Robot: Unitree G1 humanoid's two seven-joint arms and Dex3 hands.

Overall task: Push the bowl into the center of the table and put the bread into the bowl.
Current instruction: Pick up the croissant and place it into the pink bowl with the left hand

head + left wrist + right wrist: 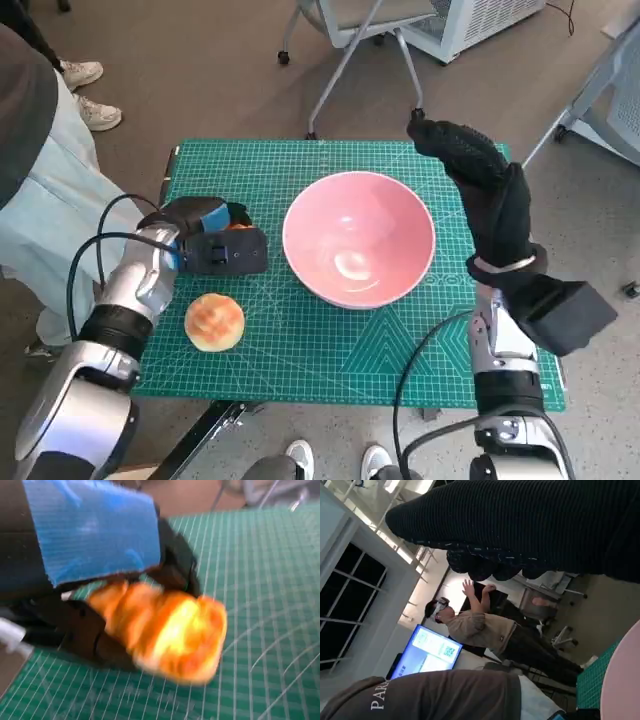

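Note:
The pink bowl [359, 238] stands upright and empty near the middle of the green cutting mat [330, 340]; its rim [625, 680] shows in the right wrist view. My left hand [212, 241] is just left of the bowl and grips a golden piece of bread [167, 632]; in the head view only an orange sliver of that bread [238, 227] shows. A round bread bun [214, 321] lies on the mat close behind that hand, towards me. My gloved right hand [487, 190] is raised at the bowl's right side, fingers stretched out and holding nothing.
A person in pale clothes [45, 190] stands close at the table's left edge, shoes [85, 90] beyond. A chair base [345, 60] is past the far edge. Feet [300, 458] show at the near edge. The right wrist view shows a person [485, 630] and a monitor [427, 650].

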